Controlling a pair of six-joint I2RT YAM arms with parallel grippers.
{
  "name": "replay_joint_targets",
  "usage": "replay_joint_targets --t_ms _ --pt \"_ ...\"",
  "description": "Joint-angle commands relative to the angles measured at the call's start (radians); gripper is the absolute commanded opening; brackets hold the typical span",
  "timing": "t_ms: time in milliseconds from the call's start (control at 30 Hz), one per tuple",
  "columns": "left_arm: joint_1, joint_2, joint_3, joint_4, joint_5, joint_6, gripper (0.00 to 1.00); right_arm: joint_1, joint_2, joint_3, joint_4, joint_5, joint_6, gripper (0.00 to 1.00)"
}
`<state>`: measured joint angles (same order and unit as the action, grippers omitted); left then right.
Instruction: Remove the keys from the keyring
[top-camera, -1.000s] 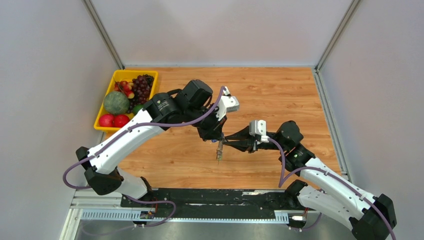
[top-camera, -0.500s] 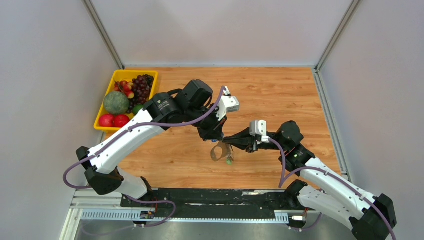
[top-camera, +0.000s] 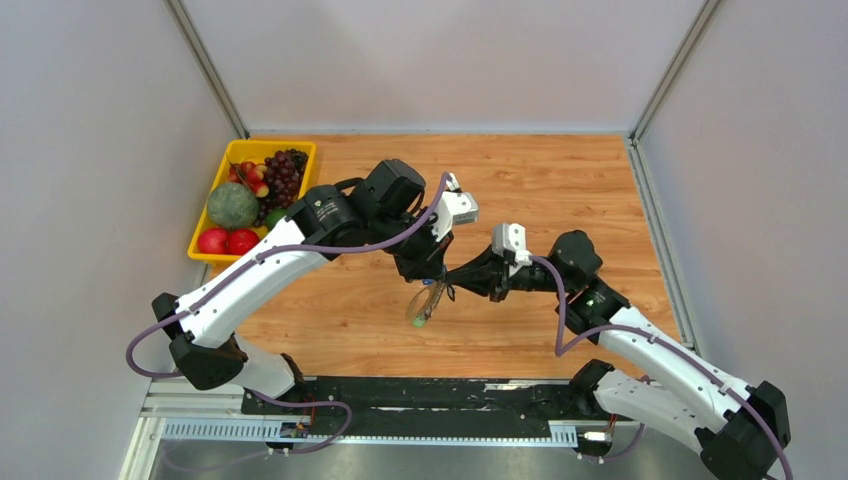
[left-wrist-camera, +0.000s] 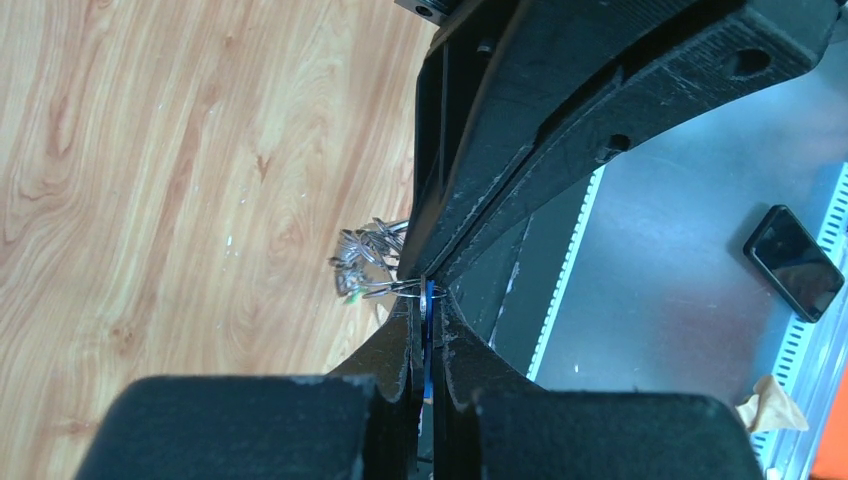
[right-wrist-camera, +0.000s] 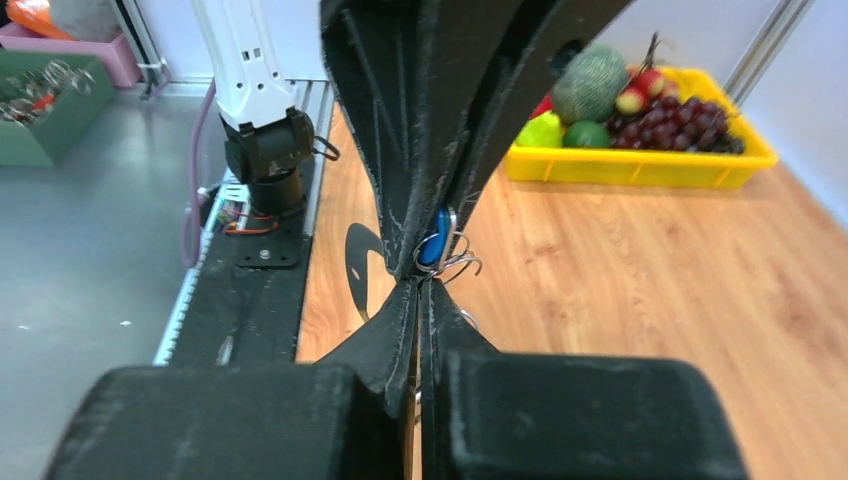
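Left gripper (left-wrist-camera: 428, 305) first: your fingers are clamped flat on the head of the blue key (right-wrist-camera: 434, 240), which stands on edge between them. Your right gripper (right-wrist-camera: 420, 290) meets it tip to tip near the middle of the top view, its fingers pressed together on the thin wire of the keyring (top-camera: 427, 300). From that pinch the keyring hangs over the table (top-camera: 560, 190). Its long axis slants from upper right down to lower left in the top view, with a green key (top-camera: 418, 322) at the low end. In the left wrist view the rest of the keys (left-wrist-camera: 362, 250) bunch just left of the fingertips (too tangled to count). Your yellow fruit tray (top-camera: 262, 144) sits at the upper left, well apart.
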<state>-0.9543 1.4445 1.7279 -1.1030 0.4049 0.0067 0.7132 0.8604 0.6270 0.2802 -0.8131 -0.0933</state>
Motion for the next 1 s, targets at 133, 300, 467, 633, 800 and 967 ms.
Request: replay_joint_targets --t_ms 133,300,467,633,800,967 --pt "-0.005 -0.02 0.022 0.039 0.012 0.007 0.0 0.0 0.084 0.134 -0.154 -0.03 0.255 0.0" --pt "-0.006 -0.035 0.006 0.036 0.014 0.014 0.0 -0.023 0.112 0.153 -0.164 -0.079 0.404 0.0" --pt "-0.009 -0.034 0.003 0.033 0.026 0.027 0.0 -0.058 0.16 0.195 -0.164 -0.13 0.555 0.0" --pt "-0.023 -0.035 0.001 0.035 0.042 0.041 0.0 -0.112 0.22 0.229 -0.145 -0.195 0.698 0.0" --pt "-0.037 -0.027 -0.017 0.036 0.047 0.046 0.0 -0.127 0.219 0.207 -0.024 -0.239 0.764 0.0" --pt "-0.039 -0.036 -0.026 0.06 0.039 0.039 0.0 -0.127 0.117 0.158 0.012 -0.202 0.627 0.44"
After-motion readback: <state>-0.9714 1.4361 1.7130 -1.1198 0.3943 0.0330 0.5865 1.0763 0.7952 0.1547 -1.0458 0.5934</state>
